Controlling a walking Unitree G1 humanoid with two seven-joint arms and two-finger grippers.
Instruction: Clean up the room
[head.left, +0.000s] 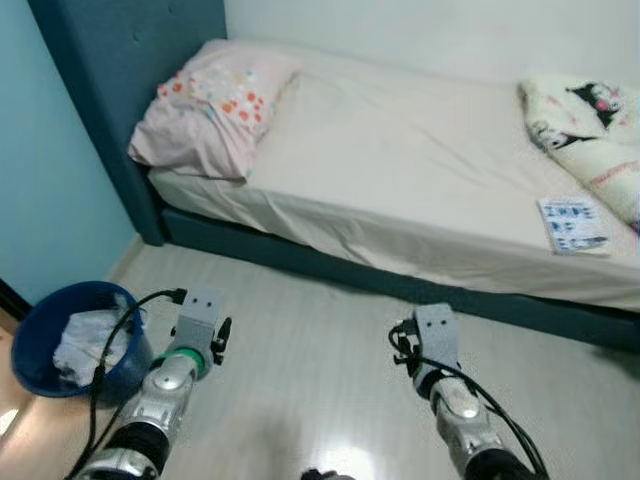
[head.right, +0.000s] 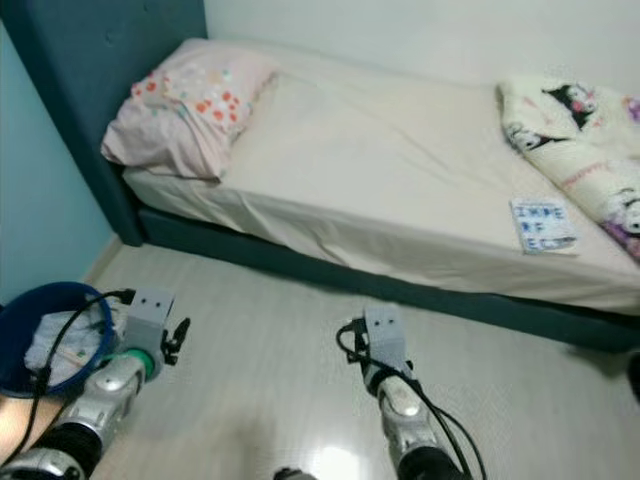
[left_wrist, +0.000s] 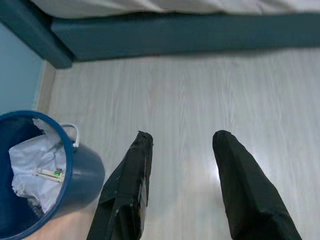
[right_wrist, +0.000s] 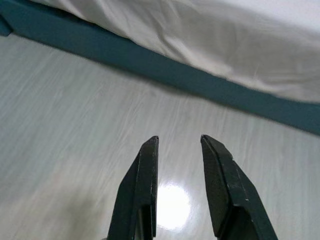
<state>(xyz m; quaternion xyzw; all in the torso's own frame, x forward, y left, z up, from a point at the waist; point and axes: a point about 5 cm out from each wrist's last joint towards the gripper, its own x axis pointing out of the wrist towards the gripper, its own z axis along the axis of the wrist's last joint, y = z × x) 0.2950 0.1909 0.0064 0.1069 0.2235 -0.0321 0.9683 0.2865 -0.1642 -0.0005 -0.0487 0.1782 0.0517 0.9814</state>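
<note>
- Left tool and right tool, both parted and holding nothing, hang over bare pale floor.
- Blue bin with crumpled paper stands beside left arm.
- Bed beyond; booklet near its front edge.

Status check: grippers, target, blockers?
Left gripper and right gripper open, empty, over floor. Booklet on bed. Bin at left.
</note>
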